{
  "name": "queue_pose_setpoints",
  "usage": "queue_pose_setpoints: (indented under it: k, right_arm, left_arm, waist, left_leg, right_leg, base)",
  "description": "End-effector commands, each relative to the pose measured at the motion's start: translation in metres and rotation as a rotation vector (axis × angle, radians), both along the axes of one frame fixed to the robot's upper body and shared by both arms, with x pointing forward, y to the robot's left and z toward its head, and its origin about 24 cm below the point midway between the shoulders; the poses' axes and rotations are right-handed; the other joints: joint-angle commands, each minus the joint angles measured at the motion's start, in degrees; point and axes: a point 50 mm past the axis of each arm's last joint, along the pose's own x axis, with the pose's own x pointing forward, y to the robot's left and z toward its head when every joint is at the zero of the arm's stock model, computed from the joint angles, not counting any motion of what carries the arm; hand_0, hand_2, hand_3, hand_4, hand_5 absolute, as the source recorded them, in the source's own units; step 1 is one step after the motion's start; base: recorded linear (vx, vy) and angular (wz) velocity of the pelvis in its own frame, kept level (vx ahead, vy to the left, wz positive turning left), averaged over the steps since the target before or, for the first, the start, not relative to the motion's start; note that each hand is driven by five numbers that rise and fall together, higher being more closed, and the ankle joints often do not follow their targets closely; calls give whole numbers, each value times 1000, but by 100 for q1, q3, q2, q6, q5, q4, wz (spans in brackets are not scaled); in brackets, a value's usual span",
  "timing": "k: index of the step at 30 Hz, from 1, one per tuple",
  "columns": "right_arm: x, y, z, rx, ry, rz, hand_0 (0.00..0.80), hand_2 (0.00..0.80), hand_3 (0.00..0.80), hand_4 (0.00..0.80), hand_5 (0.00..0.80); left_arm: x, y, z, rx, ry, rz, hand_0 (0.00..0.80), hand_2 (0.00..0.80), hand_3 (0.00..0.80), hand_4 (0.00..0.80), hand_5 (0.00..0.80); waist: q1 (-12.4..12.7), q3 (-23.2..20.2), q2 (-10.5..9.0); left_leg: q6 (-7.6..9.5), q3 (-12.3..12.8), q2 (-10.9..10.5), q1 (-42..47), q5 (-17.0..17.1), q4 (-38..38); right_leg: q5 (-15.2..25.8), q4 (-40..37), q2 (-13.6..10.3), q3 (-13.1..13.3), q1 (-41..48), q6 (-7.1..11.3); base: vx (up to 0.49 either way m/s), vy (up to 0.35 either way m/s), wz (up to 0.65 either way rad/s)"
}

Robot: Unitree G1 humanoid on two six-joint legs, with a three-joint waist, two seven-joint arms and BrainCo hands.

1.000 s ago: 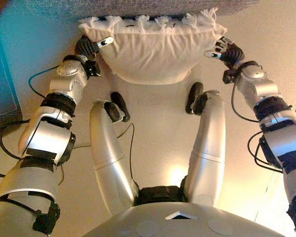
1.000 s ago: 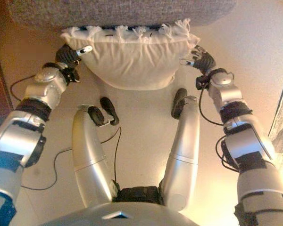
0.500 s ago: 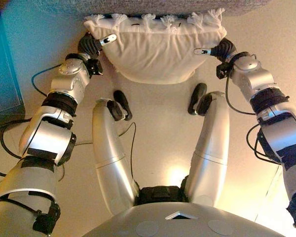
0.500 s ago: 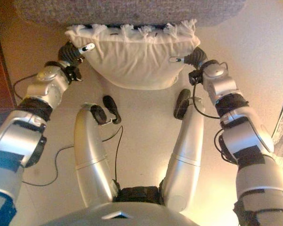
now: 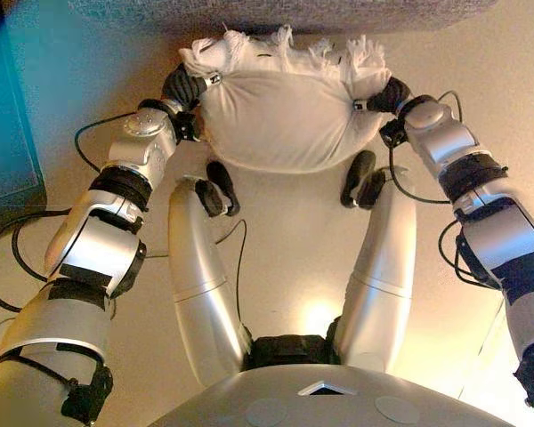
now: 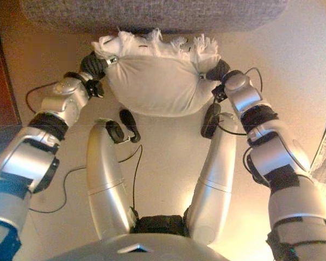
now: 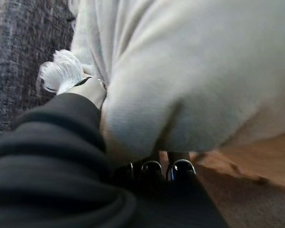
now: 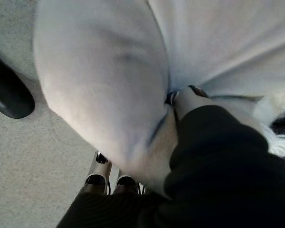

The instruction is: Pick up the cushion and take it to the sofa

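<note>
Cushion [image 5: 280,120], cream with a white fringe along its far edge, is between the two hands, not yet lifted, close in front of the grey sofa [image 5: 276,11]; whether the fringe is touching the sofa I am unable to tell.

I am seeing the left robot hand [image 5: 189,87] pressing against the cushion's left end, wrist bent inward, forearm rising from the lower left. In the left wrist view the thumb [image 7: 88,89] is lying over the cream fabric near the fringe while the dark-tipped fingers [image 7: 180,168] are curling beneath the bulge, so this hand is grasping the cushion.

The right robot hand [image 5: 383,96] is mirroring that pose at the cushion's right end, forearm coming in from the lower right. In the right wrist view its thumb [image 8: 187,97] is digging into a crease of the fabric and its fingers [image 8: 100,172] are wrapping under the bulging corner; this hand too is grasping the cushion.

The cushion is bulging downward in the middle, squeezed between both hands, with the fringe bunching upward toward the sofa edge.
</note>
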Motion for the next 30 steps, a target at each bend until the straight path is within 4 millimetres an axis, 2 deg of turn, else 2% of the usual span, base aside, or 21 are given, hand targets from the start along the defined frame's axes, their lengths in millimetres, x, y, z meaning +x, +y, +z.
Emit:
queue_pose_setpoints:
  k: [1,5,8,12,15,16,18,21,22,23,24,28,30]
  right_arm:
    - [3,39,28,161,-147,126,800,800,800,800,800]
    - [-6,49,30,333,-248,160,800,800,800,800,800]
    - [-17,60,29,496,-329,206,800,800,800,800,800]
    - [-35,61,24,671,-422,259,800,800,800,800,800]
    - [-50,62,10,700,-440,255,800,800,800,800,800]
    - [-55,62,4,696,-435,243,800,800,800,800,800]
    - [-62,60,-7,695,-412,212,800,800,800,800,800]
    - [-71,59,-16,732,-370,217,800,800,800,800,800]
    - [-73,58,-17,748,-360,218,800,800,800,800,800]
    - [-76,57,-21,762,-353,212,800,800,800,800,800]
    - [-79,53,-25,780,-346,195,800,800,800,800,800]
    - [-95,42,-55,849,-268,132,800,800,800,800,800]
    - [-110,37,-75,868,-224,97,800,800,800,800,800]
  left_arm:
    - [-1,-47,52,-65,-247,-222,800,800,800,800,800]
    - [-7,-41,49,-157,-294,-184,800,800,800,800,800]
    - [-13,-42,41,-182,-331,-159,800,800,800,800,800]
    - [-22,-36,28,-196,-385,-90,800,800,800,800,800]
    - [-33,-30,19,-254,-397,-43,800,800,800,800,800]
    - [-37,-26,14,-287,-388,-23,800,800,800,800,800]
    - [-47,-23,2,-351,-378,1,800,800,800,800,800]
    - [-64,-26,-11,-346,-371,32,800,800,800,800,800]
    - [-68,-26,-14,-353,-362,31,800,800,800,800,800]
    - [-70,-26,-18,-352,-350,29,800,800,800,800,800]
    - [-73,-25,-23,-344,-336,30,800,800,800,800,800]
    - [-82,-22,-41,-370,-275,57,800,800,800,800,800]
    - [-92,-23,-52,-367,-236,61,800,800,800,800,800]
  waist:
    - [-90,-23,186]
    - [-106,-23,93]
    - [-133,-24,4]
    - [-149,-103,-89]
    - [-130,-278,-186]
    - [-130,-375,-236]
    - [-86,-593,-311]
    - [106,-870,-377]
    - [148,-975,-379]
    - [158,-1082,-384]
    - [137,-1185,-367]
    - [136,-1540,-335]
    - [142,-1790,-341]
  left_leg:
    - [-446,-58,165,399,257,-686]
    - [-548,-78,156,913,524,-1403]
    - [-624,-26,131,1570,835,-2241]
    - [-608,-31,63,2398,1246,-3214]
    - [-540,-222,-163,2921,1401,-3709]
    - [-457,-250,-259,3078,1611,-3929]
    - [-387,-393,-419,3505,1605,-4197]
    - [-263,-708,-734,4078,1558,-4605]
    - [-222,-707,-737,4281,1585,-4806]
    - [-209,-602,-703,4452,1648,-5028]
    - [-212,-389,-625,4681,1689,-5200]
    - [-150,19,-667,5477,1780,-5768]
    - [-110,439,-711,5986,1788,-6080]
  right_leg:
    - [745,-1034,-75,125,778,291]
    - [896,-1599,95,46,1280,352]
    - [1063,-2384,206,-87,1973,377]
    - [1280,-3344,328,-208,2790,350]
    - [1399,-3973,482,-137,3349,292]
    - [1636,-4306,491,-134,3537,259]
    - [1735,-4798,472,-110,3996,268]
    - [1763,-5250,485,-78,4595,313]
    - [1764,-5361,488,-96,4768,339]
    - [1782,-5488,454,-193,4919,366]
    - [1779,-5606,415,-344,5137,395]
    - [1876,-6124,284,-791,5926,497]
    - [1977,-6494,215,-1180,6477,514]
  base:
    - [-7,-28,6]
    - [-21,-36,4]
    - [-14,-58,-4]
    - [11,-25,-8]
    - [127,-36,-23]
    - [183,-22,-19]
    - [250,15,-19]
    - [266,78,-38]
    - [228,59,-46]
    - [215,21,-44]
    - [191,-2,-28]
    - [173,-8,1]
    - [197,-21,17]
